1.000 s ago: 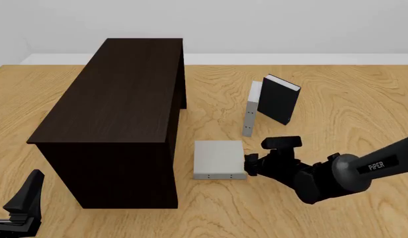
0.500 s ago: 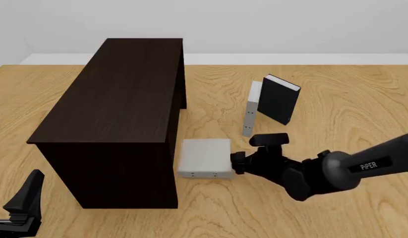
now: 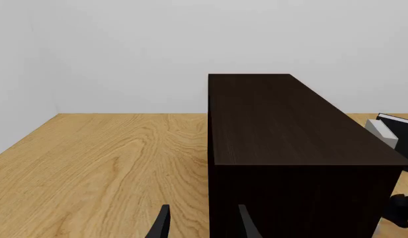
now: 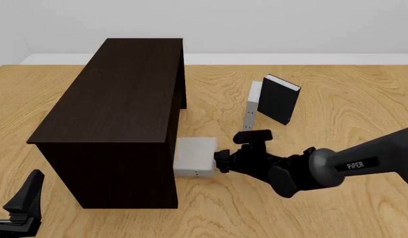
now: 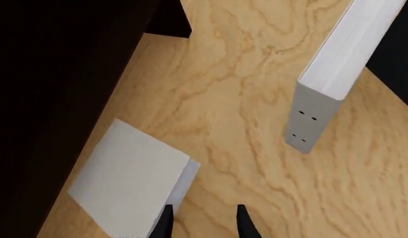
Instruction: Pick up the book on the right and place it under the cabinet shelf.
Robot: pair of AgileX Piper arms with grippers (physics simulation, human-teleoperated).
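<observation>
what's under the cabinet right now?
The grey book lies flat on the table, its left part slid under the cabinet, the right part showing beside the right pincer. The dark top hides how far in it goes, and anything deeper.

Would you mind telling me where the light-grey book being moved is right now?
In the front view, the book lies flat on the table against the cabinet shelf's right side near its front corner, with the right pincer at its right edge.
</observation>
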